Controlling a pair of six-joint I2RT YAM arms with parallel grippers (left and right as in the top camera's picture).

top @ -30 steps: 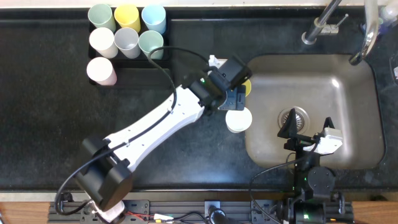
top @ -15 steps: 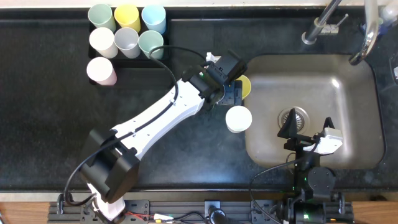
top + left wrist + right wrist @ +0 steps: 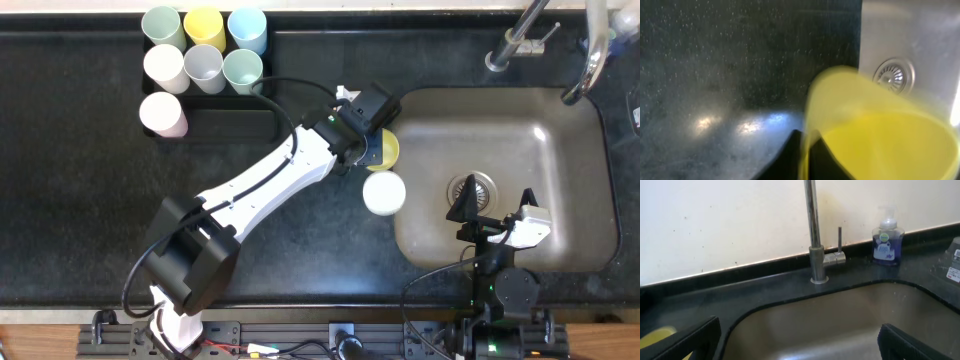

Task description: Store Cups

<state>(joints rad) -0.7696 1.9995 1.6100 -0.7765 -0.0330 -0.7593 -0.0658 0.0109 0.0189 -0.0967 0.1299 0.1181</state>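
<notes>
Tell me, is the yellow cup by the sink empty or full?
Empty: the left wrist view looks into the yellow cup and shows only bare yellow inside.

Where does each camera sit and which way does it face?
Top view: overhead, looking down on black counter and steel sink; left arm, right arm.
Left wrist view: left wrist, facing yellow plastic cup; both dark fingers.
Right wrist view: right wrist, facing chrome faucet across the sink; both fingers.
Shared: top and left wrist show the cup.

Glossy speckled worktop (image 3: 80, 200), brushed-metal sink (image 3: 560, 120) — smooth yellow plastic cup (image 3: 880, 137)
</notes>
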